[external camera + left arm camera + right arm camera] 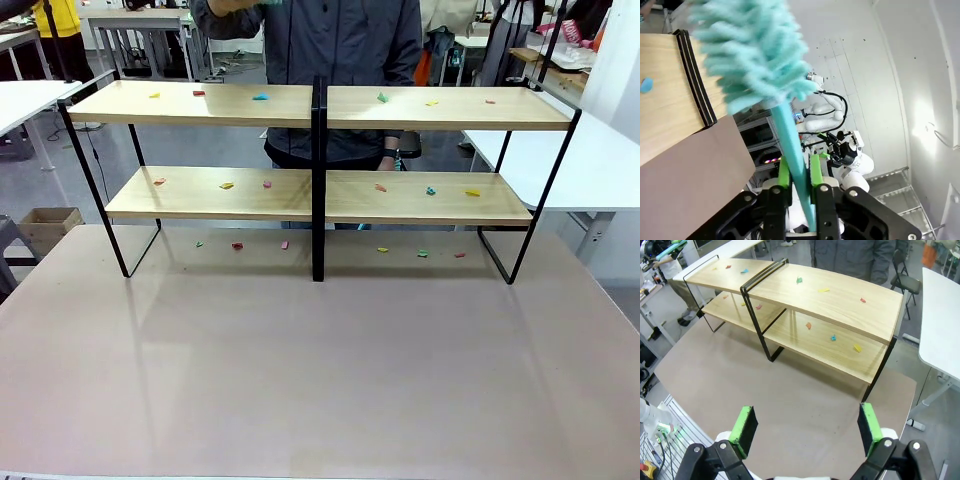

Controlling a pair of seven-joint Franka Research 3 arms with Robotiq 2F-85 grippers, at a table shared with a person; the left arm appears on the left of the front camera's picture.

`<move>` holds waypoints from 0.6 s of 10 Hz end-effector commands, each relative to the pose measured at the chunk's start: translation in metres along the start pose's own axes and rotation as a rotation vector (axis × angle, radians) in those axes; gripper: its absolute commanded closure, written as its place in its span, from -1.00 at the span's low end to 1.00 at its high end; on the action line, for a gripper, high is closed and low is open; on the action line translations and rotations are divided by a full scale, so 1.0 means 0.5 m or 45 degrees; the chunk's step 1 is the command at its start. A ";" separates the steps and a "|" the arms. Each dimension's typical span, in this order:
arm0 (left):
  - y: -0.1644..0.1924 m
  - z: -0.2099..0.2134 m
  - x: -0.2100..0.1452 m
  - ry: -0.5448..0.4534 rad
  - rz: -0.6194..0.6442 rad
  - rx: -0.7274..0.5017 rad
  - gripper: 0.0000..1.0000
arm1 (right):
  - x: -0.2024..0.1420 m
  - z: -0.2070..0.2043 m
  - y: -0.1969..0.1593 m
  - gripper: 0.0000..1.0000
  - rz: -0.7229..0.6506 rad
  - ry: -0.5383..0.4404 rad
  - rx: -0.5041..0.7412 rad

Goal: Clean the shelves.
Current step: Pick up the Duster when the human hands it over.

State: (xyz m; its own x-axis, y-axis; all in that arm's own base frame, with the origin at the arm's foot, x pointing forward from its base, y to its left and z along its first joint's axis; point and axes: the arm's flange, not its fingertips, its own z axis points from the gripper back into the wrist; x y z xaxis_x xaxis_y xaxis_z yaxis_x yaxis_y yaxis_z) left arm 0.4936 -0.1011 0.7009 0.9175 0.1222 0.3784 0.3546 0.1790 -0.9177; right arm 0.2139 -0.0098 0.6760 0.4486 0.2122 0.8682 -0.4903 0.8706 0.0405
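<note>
The shelves (230, 105) stand across the far half of the brown table, two light-wood tiers on black tube frames. They also show in the right wrist view (840, 295). Small coloured scraps (261, 97) lie scattered on both boards and on the table beneath them. My left gripper (799, 172) is shut on the teal handle (792, 150) of a fluffy teal duster (750, 55). The duster's head is up beside a wooden shelf board (665, 100) that carries a blue scrap (646, 84). My right gripper (807, 425) hangs open above the table, well short of the shelves, with nothing between its fingers.
A person (310, 40) in a grey jacket stands behind the shelves. White tables flank the scene at left (25, 100) and right (600, 160). A cardboard box (50, 225) sits on the floor at left. The near tabletop (320, 380) is bare.
</note>
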 end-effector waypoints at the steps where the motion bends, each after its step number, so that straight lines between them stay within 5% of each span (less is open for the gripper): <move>1: -0.014 -0.003 0.000 -0.006 -0.009 -0.021 1.00 | -0.001 0.000 0.000 -1.00 -0.001 0.000 0.005; 6: -0.023 0.009 -0.029 0.087 -0.030 -0.019 1.00 | -0.001 0.000 0.000 -1.00 -0.001 0.000 0.005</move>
State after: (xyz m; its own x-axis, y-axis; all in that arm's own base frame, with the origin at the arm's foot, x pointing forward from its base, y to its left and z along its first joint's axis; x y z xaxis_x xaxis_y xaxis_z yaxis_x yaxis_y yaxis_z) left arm 0.4853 -0.1051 0.7064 0.9170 0.0894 0.3888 0.3700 0.1735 -0.9127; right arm 0.2139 -0.0098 0.6760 0.4486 0.2122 0.8682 -0.4903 0.8706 0.0405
